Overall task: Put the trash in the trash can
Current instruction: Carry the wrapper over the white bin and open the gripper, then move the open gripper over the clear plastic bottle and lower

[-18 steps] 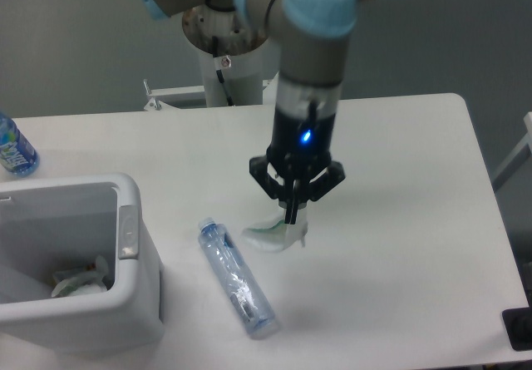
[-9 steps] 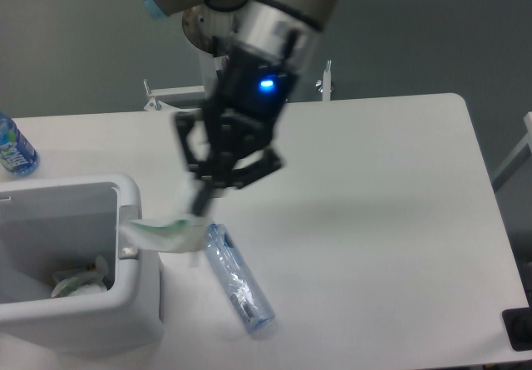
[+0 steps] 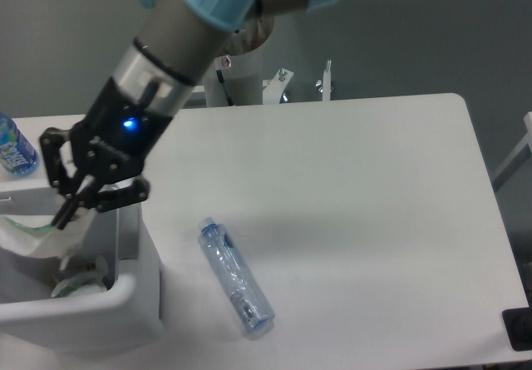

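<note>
No text is legible (bottle label blurred).

bin white | flat bottle clear-blue | wrapper white w/ green

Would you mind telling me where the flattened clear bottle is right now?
The flattened bottle lies on the white table, low and left of centre in the camera view, just right of the trash can and apart from it.

- At left of frame, the gripper pinched the wrapper over the trash can.
- The flattened bottle lay on the bench, lower centre.
</note>
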Motion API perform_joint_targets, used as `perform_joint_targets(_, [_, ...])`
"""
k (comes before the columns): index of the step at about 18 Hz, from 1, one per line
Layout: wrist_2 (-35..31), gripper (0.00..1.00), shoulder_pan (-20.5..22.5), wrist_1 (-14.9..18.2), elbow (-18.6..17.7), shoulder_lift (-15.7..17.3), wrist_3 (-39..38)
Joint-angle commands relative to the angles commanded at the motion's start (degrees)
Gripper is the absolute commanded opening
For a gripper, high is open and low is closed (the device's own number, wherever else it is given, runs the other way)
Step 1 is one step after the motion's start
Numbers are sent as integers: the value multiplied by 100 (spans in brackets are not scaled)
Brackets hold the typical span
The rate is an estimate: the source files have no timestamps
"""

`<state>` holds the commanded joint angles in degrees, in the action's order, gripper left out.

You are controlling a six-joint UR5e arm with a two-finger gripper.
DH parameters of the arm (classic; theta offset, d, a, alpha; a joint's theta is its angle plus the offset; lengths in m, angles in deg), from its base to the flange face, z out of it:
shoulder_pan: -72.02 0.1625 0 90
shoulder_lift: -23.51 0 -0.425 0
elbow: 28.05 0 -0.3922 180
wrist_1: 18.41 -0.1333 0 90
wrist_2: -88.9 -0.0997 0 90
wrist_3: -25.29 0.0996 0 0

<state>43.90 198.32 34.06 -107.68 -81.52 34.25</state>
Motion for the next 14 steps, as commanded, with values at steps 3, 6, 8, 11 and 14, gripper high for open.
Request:
perform_joint_targets(3, [0,100,26,0,18,9,-27])
perform_joint_targets(6, [-9,100,298,9,-9,26,-79])
perform_joint_targets(8, [-271,100,473,9,-9,35,-219])
perform_joint_targets(11, [-851,100,694,9,-44,9,-290])
perform_joint_targets(14, [-1378,100,887,26,-97,-148,-562])
